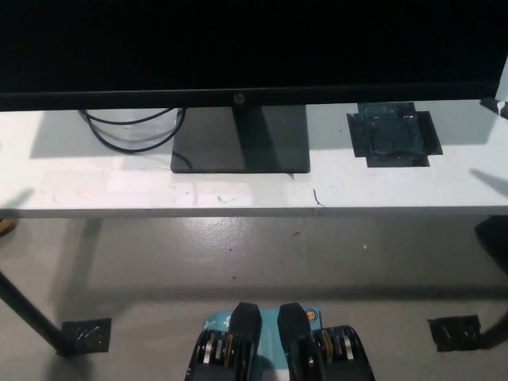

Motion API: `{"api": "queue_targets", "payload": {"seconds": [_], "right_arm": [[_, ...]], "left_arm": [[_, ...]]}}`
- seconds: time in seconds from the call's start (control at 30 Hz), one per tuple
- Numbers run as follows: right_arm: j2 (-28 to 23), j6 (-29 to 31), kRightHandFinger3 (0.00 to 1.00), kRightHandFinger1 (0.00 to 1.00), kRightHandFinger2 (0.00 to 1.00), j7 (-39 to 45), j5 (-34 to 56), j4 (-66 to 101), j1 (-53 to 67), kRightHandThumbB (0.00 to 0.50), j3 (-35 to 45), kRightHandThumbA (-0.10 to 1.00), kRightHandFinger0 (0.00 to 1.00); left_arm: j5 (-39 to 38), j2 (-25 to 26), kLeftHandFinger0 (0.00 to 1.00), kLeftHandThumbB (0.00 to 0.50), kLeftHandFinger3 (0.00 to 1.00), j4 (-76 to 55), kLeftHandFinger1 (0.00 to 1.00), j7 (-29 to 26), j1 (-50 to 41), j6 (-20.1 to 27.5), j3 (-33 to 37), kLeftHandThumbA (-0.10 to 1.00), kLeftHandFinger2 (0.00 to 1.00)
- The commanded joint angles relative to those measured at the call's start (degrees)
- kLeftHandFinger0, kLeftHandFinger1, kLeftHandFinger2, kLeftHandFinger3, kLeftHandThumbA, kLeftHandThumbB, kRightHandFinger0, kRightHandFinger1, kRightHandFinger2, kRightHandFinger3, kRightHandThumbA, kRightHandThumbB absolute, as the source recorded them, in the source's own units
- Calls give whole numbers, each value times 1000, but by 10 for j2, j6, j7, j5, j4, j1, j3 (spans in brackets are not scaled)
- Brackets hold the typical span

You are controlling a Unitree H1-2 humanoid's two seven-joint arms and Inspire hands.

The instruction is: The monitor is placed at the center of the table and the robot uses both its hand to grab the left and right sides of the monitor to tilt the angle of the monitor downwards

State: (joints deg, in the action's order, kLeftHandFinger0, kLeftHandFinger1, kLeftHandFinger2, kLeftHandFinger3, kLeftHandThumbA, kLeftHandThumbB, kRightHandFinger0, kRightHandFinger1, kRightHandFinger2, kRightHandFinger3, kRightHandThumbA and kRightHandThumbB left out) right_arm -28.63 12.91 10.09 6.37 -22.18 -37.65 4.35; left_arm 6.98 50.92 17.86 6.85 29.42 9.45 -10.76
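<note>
i see the monitor (246,48) filling the top of the head view, its dark screen running edge to edge and cut off at both sides; a small logo sits at the middle of its lower bezel; its neck drops to a flat black base (240,140) resting on the white table (238,194), roughly at the table's middle; a loop of black cable (131,131) lies on the table just left of the base, passing under the screen; to the right of the base a square black tape patch (394,135) is stuck to the tabletop, apart from the base; at the far right edge, level with the bezel, a small dark sliver of the right hand (500,105) shows, too little for me to tell whether its fingers are released, clenched or grasping; the left hand is outside the picture; below the table is grey floor (262,254) with two black tape squares, one near each lower corner.
</note>
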Motion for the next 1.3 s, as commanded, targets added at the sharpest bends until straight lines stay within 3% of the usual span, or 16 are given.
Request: {"api": "queue_targets", "payload": {"seconds": [0.0, 0.07, 0.1, 0.13, 0.23, 0.3, 0.37, 0.4, 0.7, 0.77, 0.9, 0.93, 0.97, 1.0, 1.1, 1.27], "right_arm": [[-23, -23, 1000, 1000, 1000, 67, 37, -35, -59, 488, -2, 1000, 1000], [-22, -22, 1000, 1000, 1000, 71, 37, -39, -61, 489, 0, 1000, 1000], [-26, -24, 1000, 1000, 1000, 78, 27, -61, -83, 441, -7, 1000, 1000], [-28, -24, 1000, 1000, 1000, 82, 22, -72, -92, 423, -9, 1000, 1000], [-28, -24, 1000, 1000, 1000, 88, 17, -88, -107, 431, -12, 1000, 1000], [-25, -35, 1000, 1000, 1000, 105, 32, -114, -125, 463, -9, 998, 1000], [-24, -34, 1000, 1000, 1000, 108, 32, -116, -126, 463, -8, 997, 1000], [-26, -51, 1000, 1000, 1000, 115, 26, -134, -141, 492, -15, 1000, 1000], [-26, -50, 1000, 1000, 1000, 128, 13, -186, -169, 500, -23, 1000, 1000], [-27, -46, 1000, 1000, 1000, 139, 0, -218, -188, 473, -39, 1000, 1000], [-27, -40, 1000, 1000, 1000, 143, 1, -232, -194, 467, -45, 1000, 1000], [-25, -37, 1000, 1000, 1000, 140, -6, -243, -204, 461, -51, 991, 1000], [-25, -36, 1000, 1000, 1000, 140, -7, -246, -205, 462, -52, 990, 1000], [-24, -33, 1000, 1000, 1000, 140, -6, -242, -203, 471, -52, 999, 1000], [-24, -36, 1000, 1000, 1000, 120, -4, -243, -197, 499, -42, 1000, 1000], [-1, -35, 1000, 1000, 1000, 38, 31, -309, -202, 487, 23, 1000, 1000]], "left_arm": [[18, 36, 1000, 437, 1000, 29, 1000, 23, 47, -17, 14, 965, 1000], [18, 37, 1000, 437, 1000, 32, 1000, 22, 48, -16, 17, 967, 1000], [11, 35, 1000, 391, 1000, 72, 1000, 39, 74, -7, 29, 937, 1000], [8, 34, 1000, 377, 1000, 90, 1000, 47, 85, -2, 35, 909, 1000], [6, 35, 1000, 400, 1000, 117, 1000, 55, 103, 4, 46, 933, 1000], [14, 28, 1000, 360, 1000, 169, 1000, 55, 132, 38, 63, 950, 1000], [14, 29, 1000, 358, 1000, 175, 1000, 54, 135, 43, 66, 948, 1000], [35, 27, 1000, 387, 1000, 214, 1000, 50, 161, 55, 85, 1000, 1000], [37, 24, 1000, 373, 1000, 296, 1000, 62, 219, 76, 120, 986, 1000], [46, 23, 1000, 380, 1000, 293, 1000, 73, 235, 66, 132, 963, 1000], [46, 23, 1000, 375, 1000, 292, 1000, 75, 238, 63, 138, 966, 1000], [54, 18, 1000, 420, 1000, 291, 1000, 79, 249, 57, 146, 1000, 1000], [55, 18, 1000, 423, 1000, 291, 1000, 80, 251, 56, 147, 1000, 1000], [58, 16, 1000, 481, 1000, 291, 1000, 78, 251, 61, 149, 1000, 1000], [57, 15, 1000, 496, 1000, 288, 1000, 81, 251, 64, 150, 1000, 1000], [74, 18, 1000, 494, 1000, 288, 1000, 66, 239, 75, 156, 1000, 1000]]}}
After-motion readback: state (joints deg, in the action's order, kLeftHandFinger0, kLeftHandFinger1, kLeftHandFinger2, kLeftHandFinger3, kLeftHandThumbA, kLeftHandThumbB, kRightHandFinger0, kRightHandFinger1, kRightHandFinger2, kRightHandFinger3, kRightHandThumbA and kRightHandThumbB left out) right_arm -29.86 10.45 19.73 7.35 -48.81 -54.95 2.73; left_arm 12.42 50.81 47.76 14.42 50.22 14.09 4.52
